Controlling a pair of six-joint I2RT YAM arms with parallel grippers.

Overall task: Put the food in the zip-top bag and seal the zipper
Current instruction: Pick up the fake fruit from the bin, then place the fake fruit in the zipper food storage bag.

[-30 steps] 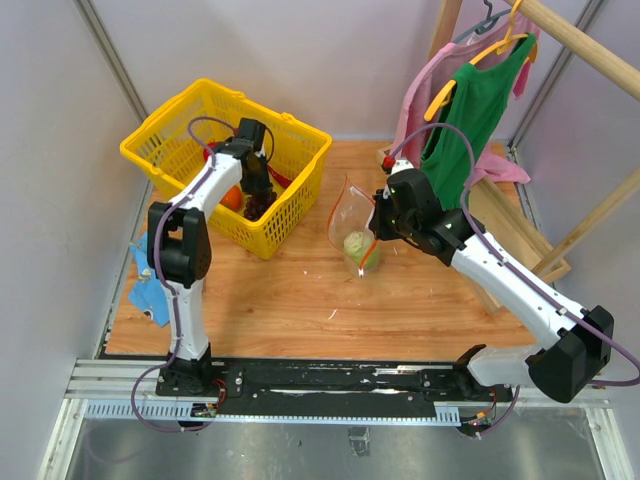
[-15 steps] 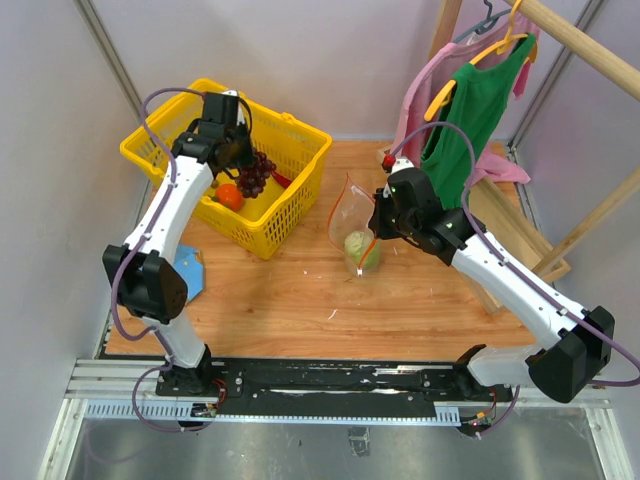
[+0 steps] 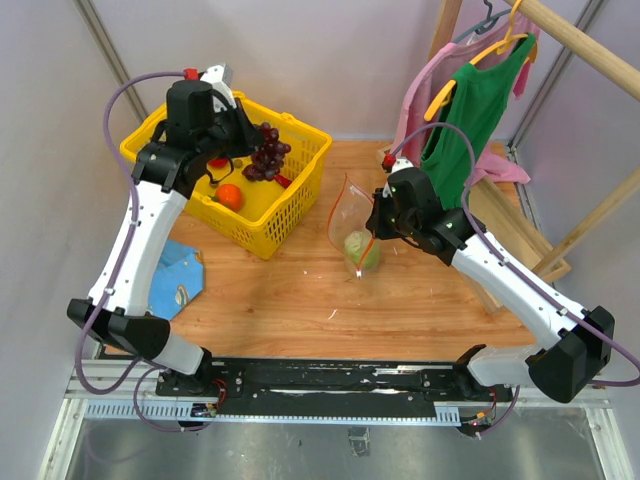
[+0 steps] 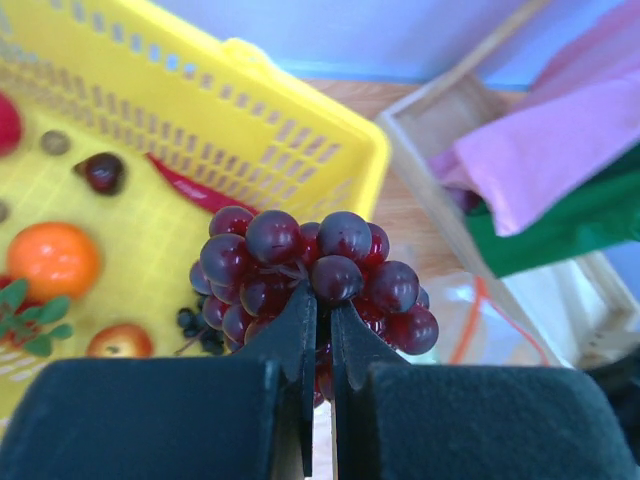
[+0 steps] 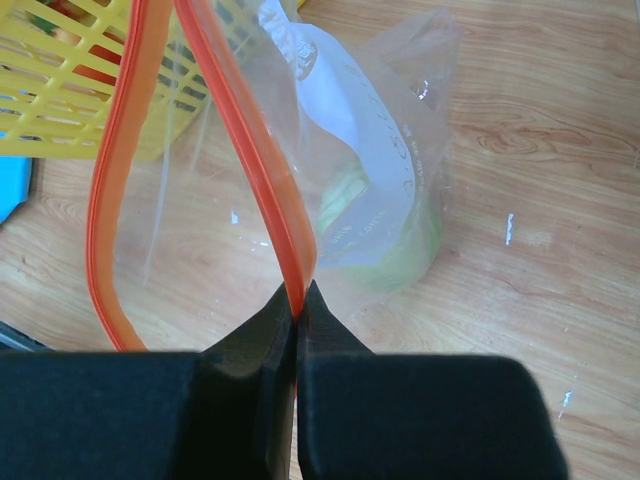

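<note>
My left gripper is shut on a dark purple grape bunch and holds it in the air above the yellow basket. An orange, a red round fruit and a red chilli lie in the basket. The clear zip-top bag stands open on the table with a light-green ball inside. My right gripper is shut on the bag's red-orange zipper and holds the mouth up.
A blue cloth lies on the table's left side. Green and pink garments hang on a wooden rack at the back right. The wooden table shows bare in front of the bag.
My left arm has lifted the grape bunch out of the basket and raised it high. The right arm and the bag have not moved.
</note>
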